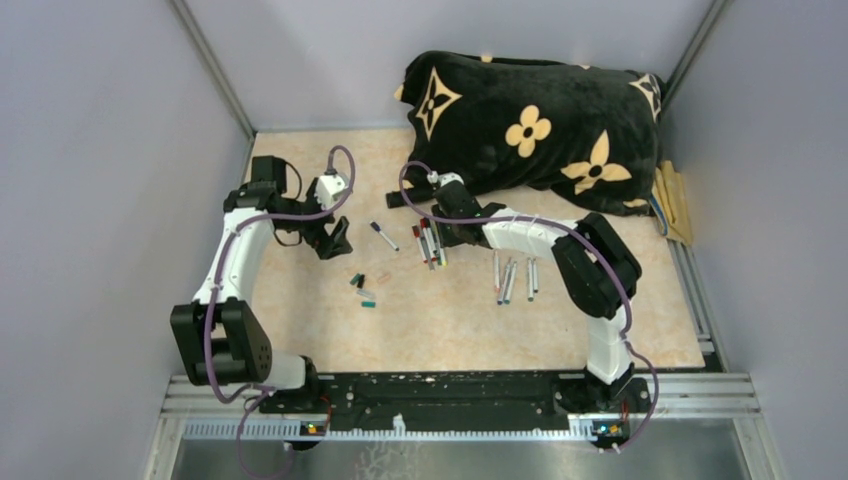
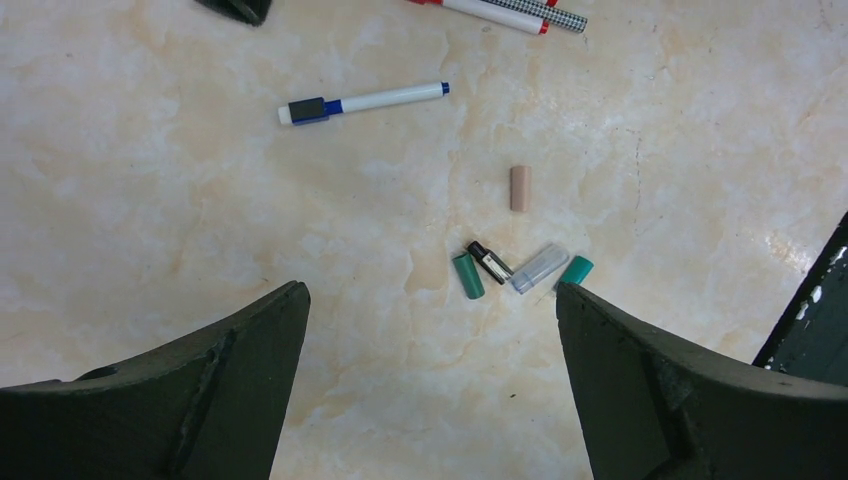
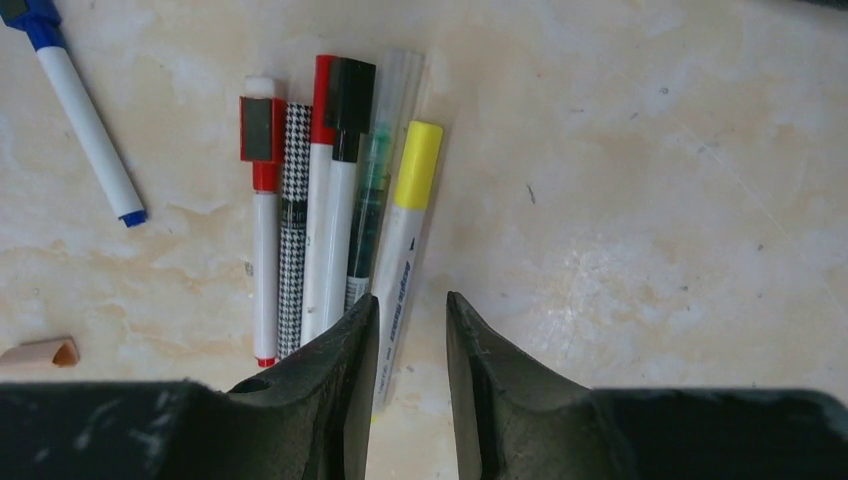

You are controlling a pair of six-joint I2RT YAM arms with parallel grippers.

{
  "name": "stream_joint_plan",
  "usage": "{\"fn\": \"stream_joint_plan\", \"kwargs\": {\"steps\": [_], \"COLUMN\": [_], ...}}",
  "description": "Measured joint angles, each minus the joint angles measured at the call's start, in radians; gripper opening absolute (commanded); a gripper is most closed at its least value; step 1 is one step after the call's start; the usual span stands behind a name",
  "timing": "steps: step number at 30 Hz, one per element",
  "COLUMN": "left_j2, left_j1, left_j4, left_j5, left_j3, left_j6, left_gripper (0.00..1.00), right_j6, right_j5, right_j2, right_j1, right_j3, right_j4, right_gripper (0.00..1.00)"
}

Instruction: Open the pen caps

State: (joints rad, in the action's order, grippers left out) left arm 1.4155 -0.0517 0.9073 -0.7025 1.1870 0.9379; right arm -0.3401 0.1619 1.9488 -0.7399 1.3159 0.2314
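Several capped pens (image 3: 330, 200) lie side by side under my right gripper (image 3: 410, 305): red, houndstooth, red, black, clear-capped green and a yellow-capped pen (image 3: 410, 200). The right gripper is narrowly open, and the yellow pen's barrel runs into the gap beside the left finger. A blue-capped pen (image 2: 360, 101) lies apart. Loose caps (image 2: 467, 275) in green, black, clear and teal lie clustered, with a beige cap (image 2: 520, 188) nearby. My left gripper (image 2: 430, 300) is wide open and empty above the table, just short of those caps. In the top view the pens (image 1: 430, 243) lie between the left gripper (image 1: 335, 240) and the right gripper (image 1: 440, 232).
A black flower-patterned pillow (image 1: 530, 125) lies at the back right. Several grey-barrelled pens (image 1: 510, 278) lie on the marble-patterned table (image 1: 450, 320) below the right forearm. Grey walls close in the table on the left, back and right.
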Motion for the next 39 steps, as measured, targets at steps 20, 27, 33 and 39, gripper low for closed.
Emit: {"fn": "stream_joint_plan", "kwargs": {"steps": [20,27,33,39], "left_j2": [-0.043,-0.075,-0.117,-0.169], "left_j1": [0.000,0.000,0.000,0.000], "left_j4": [-0.003,-0.010,-0.049,-0.097], "left_j5": [-0.013,-0.019,-0.025,-0.051], "left_j3": [0.017,0.017,0.019,0.019], "left_j6": [-0.030,-0.044,-0.061,-0.055], "left_gripper": [0.99,0.99,0.99,0.99], "right_j6": [0.008,0.015,0.016,0.027], "right_j5": [0.050,0.105,0.089,-0.072], "right_j2": [0.042,0.003,-0.096,-0.280], "right_j1": [-0.045,-0.050,-0.039,0.003], "right_j3": [-0.015,-0.087,-0.197,-0.268], "right_j4": [-0.014,-0.068,-0.055,-0.040], "right_gripper": [0.16,0.00,0.00,0.00]}}
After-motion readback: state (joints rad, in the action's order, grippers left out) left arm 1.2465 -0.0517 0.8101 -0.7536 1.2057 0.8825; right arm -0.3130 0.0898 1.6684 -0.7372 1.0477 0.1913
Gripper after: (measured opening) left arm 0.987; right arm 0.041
